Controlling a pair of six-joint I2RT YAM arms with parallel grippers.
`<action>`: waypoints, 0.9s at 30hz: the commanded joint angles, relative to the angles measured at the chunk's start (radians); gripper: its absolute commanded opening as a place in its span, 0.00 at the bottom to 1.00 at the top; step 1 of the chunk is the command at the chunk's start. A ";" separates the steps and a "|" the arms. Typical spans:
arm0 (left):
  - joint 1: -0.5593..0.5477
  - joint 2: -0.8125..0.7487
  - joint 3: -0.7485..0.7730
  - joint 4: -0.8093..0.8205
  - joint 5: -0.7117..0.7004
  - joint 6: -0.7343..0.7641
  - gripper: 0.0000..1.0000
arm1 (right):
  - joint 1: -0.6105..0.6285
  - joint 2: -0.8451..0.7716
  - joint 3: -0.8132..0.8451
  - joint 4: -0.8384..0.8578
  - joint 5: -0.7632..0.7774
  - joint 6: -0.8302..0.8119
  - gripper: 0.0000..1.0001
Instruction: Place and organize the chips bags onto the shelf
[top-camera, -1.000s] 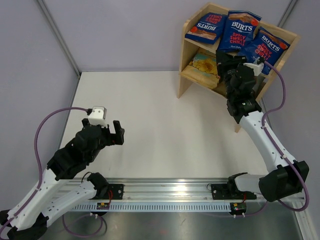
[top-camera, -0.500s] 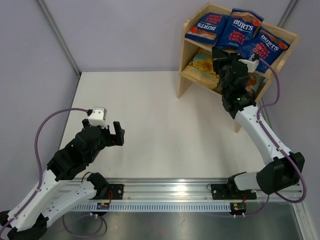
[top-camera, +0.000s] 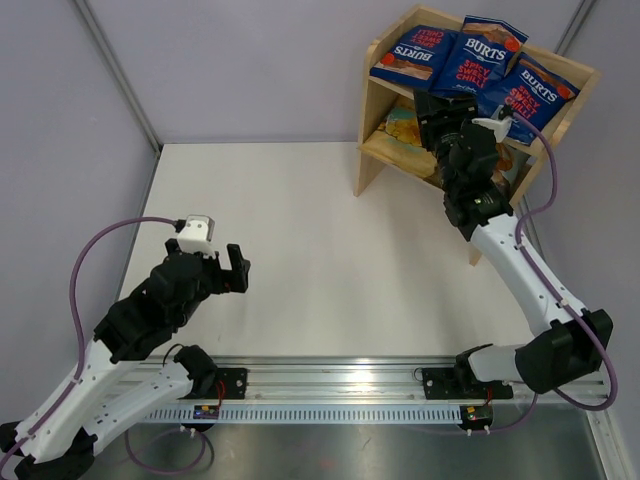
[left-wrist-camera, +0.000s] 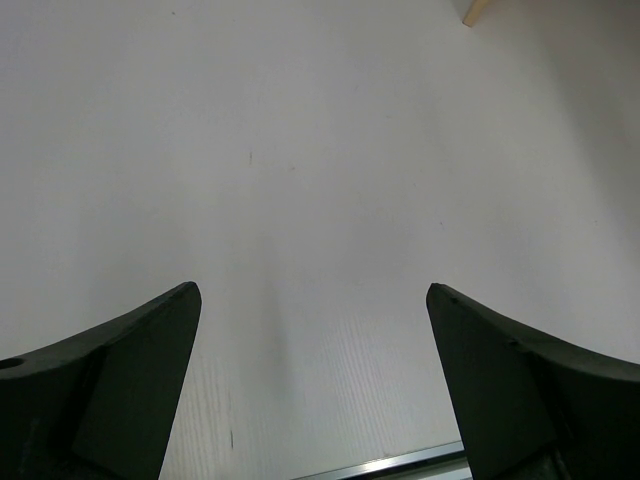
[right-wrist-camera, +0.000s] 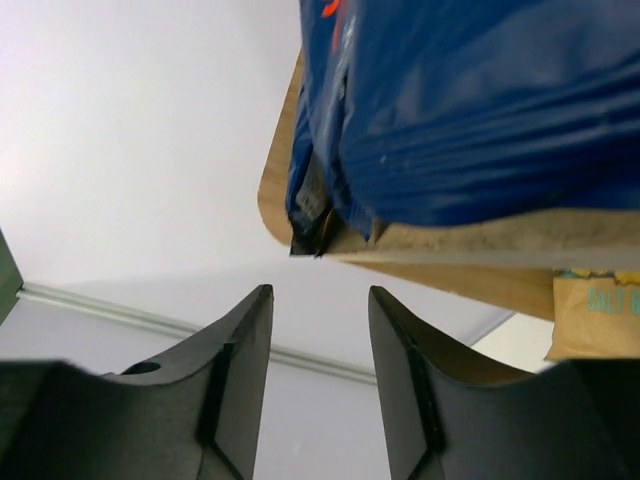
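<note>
The wooden shelf (top-camera: 372, 150) stands at the far right. Three dark blue Burts bags (top-camera: 412, 52) (top-camera: 482, 60) (top-camera: 530, 95) lie side by side on its top tier. A tan-yellow bag (top-camera: 403, 125) lies on the lower tier, partly hidden by my right arm. I cannot make out the light blue bag. My right gripper (top-camera: 440, 108) is open and empty, just in front of the top tier's edge. In the right wrist view (right-wrist-camera: 320, 295) it points up under a blue bag (right-wrist-camera: 480, 100), with the tan bag (right-wrist-camera: 592, 312) at right. My left gripper (top-camera: 238, 268) (left-wrist-camera: 312, 290) is open and empty over bare table.
Grey walls with metal posts close in the white table (top-camera: 300, 220) at the back and both sides. A metal rail (top-camera: 330, 385) carrying the arm bases runs along the near edge. The shelf's right side panel stands close to the right wall.
My right gripper has shifted slightly left. The left arm has not moved.
</note>
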 joint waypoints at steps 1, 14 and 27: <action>0.003 -0.002 -0.002 0.040 0.012 0.019 0.99 | 0.009 -0.072 -0.016 0.005 -0.080 -0.047 0.53; 0.022 -0.023 0.018 0.018 -0.108 -0.015 0.99 | 0.011 -0.181 -0.075 -0.167 -0.408 -0.181 0.99; 0.123 -0.054 0.037 0.038 -0.180 0.032 0.99 | 0.020 -0.239 0.068 -0.800 -0.677 -0.779 0.99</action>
